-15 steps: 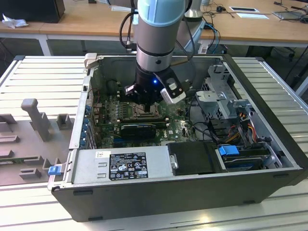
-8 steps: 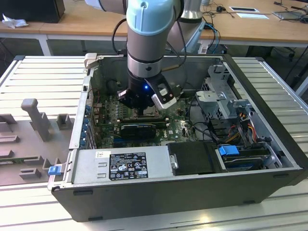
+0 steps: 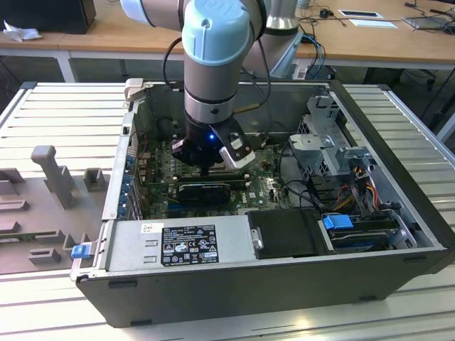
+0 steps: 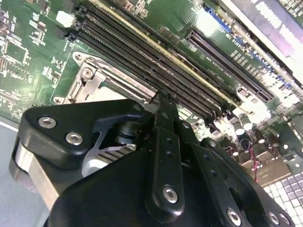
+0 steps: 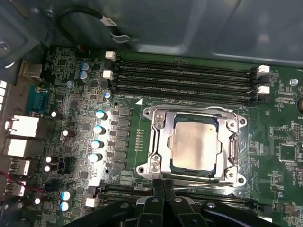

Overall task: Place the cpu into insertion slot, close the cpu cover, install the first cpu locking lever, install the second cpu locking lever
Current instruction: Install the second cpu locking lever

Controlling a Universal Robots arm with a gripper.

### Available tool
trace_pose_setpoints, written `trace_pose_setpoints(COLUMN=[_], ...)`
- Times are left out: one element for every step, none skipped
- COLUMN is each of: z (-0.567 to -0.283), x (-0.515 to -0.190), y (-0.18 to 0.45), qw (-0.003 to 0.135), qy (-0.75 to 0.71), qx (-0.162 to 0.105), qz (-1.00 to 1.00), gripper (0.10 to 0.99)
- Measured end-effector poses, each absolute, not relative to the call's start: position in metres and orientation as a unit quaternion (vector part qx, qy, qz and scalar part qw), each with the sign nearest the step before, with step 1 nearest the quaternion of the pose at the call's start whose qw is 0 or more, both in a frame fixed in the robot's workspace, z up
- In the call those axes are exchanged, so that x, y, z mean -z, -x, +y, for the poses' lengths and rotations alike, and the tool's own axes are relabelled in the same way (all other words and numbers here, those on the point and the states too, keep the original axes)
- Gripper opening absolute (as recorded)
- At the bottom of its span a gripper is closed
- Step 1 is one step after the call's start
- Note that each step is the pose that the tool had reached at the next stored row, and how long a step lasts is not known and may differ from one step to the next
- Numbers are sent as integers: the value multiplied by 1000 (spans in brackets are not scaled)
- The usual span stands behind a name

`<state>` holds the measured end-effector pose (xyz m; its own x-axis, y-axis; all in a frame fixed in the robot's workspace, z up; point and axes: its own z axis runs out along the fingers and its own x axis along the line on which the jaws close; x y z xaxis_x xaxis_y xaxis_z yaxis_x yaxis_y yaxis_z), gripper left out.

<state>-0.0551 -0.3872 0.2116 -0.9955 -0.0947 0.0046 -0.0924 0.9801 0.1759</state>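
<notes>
Fingers of the tool are pressed together with nothing between them, as we see in the first wrist view, and their tips sit right at the edge of the insertion slot. We see the cpu lying flat inside that slot, its pale metal top showing through the big window of the cpu cover. We see the cover lying down flat around the chip. A thin silver locking lever lies along the slot's edge, just beside the fingertips. Long black memory slots run across the green circuit board on the far side of the slot. In the second wrist view we see the black tool close up, with its tip down beside a corner of the silver slot frame. In the exterior view we see the arm reaching down into the open computer case, which rests on a ribbed metal surface.
</notes>
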Motion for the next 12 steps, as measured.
trace_pose_setpoints(z=[-388,-390,-392,-394,-395,-396,-398,-398,-399,-401,-401,-404], x=[-212,-212,-212,-212,-211,-211,-211,-211,-211,-211,-212,-211], y=[56,56,57,58,59,59,59,59,59,60,60,63], qw=[6,6,6,6,6,6,6,6,5,5,5,5], qy=[-47,-47,-47,-47,-47,-47,-47,-47,-47,-47,-47,-47], qx=[91,93,94,97,99,101,104,107,110,114,116,122], qz=[-995,-995,-994,-994,-994,-994,-993,-993,-993,-992,-992,-991], gripper=[106,106,106,106,106,106,106,106,106,106,106,106])
